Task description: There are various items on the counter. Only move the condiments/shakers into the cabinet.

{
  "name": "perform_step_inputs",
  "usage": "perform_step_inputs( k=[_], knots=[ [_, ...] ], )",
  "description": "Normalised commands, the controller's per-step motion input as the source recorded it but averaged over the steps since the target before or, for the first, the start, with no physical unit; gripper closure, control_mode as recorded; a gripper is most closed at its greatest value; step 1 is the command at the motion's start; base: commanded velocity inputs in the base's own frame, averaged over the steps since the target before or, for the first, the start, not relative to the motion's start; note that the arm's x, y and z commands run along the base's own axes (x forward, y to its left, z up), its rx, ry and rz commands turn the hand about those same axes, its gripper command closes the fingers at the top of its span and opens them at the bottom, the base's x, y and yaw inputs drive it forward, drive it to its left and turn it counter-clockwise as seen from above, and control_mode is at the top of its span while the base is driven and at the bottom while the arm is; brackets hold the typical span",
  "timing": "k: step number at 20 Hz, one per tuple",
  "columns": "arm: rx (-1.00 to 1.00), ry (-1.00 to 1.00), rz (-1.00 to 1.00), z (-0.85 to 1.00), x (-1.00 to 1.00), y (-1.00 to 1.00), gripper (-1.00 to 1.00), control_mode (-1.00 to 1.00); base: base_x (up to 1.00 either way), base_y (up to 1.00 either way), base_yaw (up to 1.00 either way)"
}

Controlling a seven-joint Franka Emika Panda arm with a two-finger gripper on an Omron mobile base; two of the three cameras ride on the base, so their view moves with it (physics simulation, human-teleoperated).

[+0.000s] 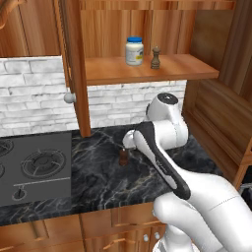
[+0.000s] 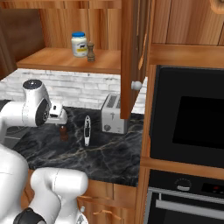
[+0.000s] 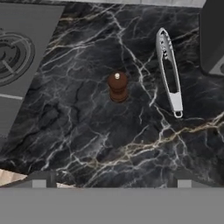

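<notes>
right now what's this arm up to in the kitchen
It is putting condiments into the cabinet. The white jar and a dark shaker already stand on its shelf. The open gripper hangs above the last brown shaker on the counter, holding nothing. The tongs and toaster stay put.

Glossy white arm [image 1: 197, 197], rounded bulbous links, black joint bands (one long dark seam), grey round end cap.

Two base views flank the arm, hand view looks down, all share counter [image 3: 131, 144]
</notes>
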Motion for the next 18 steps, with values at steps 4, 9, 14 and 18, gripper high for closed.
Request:
perform_step_inputs(
  k=[4,9,14,18],
  knots=[
    [0.0,-0.03,0.01,-0.58,0.17,0.16,-1.0,-1.0,0.0,0.0,0.0],
    [-0.01,0.01,0.0,-0.34,0.31,0.02,-1.0,-1.0,0.0,0.0,0.0],
    [0.0,0.03,0.0,-0.14,0.3,0.01,-1.0,-1.0,0.0,0.0,0.0],
    [-0.02,0.06,0.0,-0.19,0.17,0.18,-1.0,-1.0,0.0,0.0,0.0]
  ],
)
